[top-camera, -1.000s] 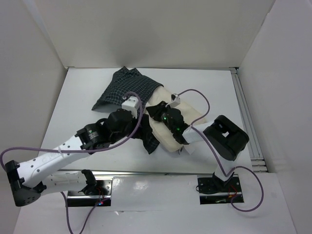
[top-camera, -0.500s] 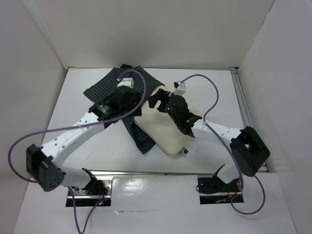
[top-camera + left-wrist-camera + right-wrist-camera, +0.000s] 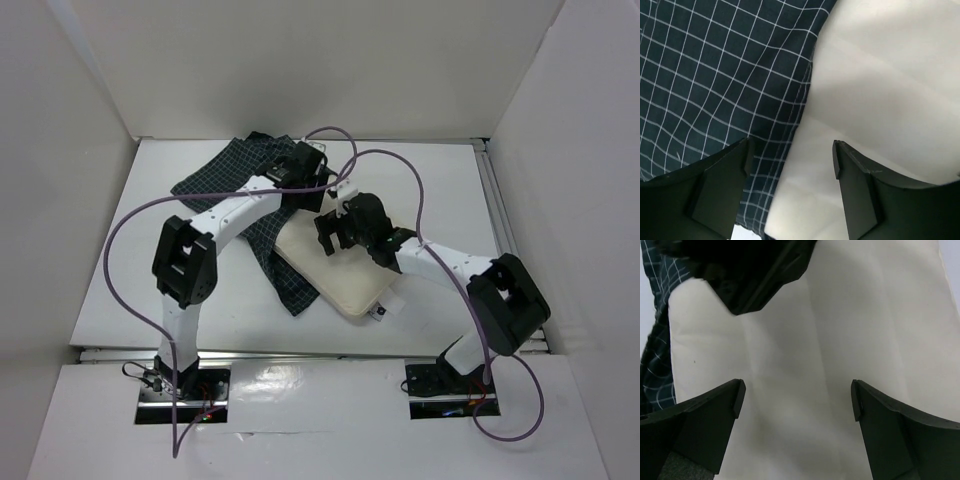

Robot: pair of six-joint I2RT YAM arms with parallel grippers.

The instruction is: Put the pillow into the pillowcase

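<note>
Both open, empty: left hand (image 3: 790,150) over the edge of the dark checked fabric pillowcase (image 3: 700,75), right hand (image 3: 797,390) over the plump cream rectangular pillow (image 3: 850,330), long axis slanting near-right.

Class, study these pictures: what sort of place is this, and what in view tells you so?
Probably a robotics test cell: white panels enclose a table, the left arm and right arm are bolted at its near edge, and a pillow and pillowcase lie on it.
</note>
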